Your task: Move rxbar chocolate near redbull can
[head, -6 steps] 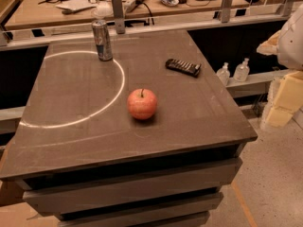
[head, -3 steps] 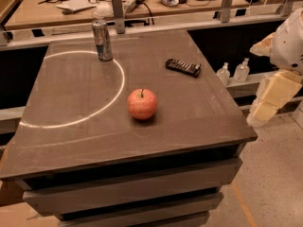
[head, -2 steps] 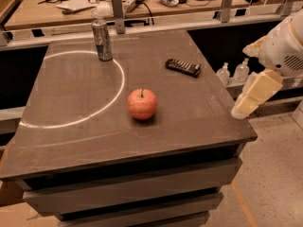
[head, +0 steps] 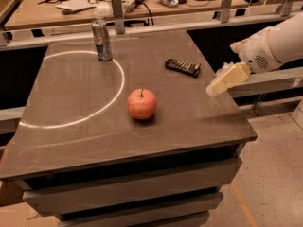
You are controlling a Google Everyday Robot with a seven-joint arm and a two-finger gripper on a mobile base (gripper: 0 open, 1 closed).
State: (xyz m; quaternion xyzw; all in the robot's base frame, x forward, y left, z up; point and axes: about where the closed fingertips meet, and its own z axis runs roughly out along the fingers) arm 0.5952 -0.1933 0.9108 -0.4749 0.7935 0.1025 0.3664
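No readable text: redbull can, rxbar chocolate markings illegible. Jaws at table right edge.

One each: rxbar chocolate, redbull can, apple, pincer at table edge.

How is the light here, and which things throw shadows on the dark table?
Camera view: warm, soft light; the round red apple has a small dark shadow close beneath it on the dark grey table; the slim silver and blue can gleams at its top; the flat black wrapped bar casts almost none; the cream gripper is brightly lit at the table's right edge.
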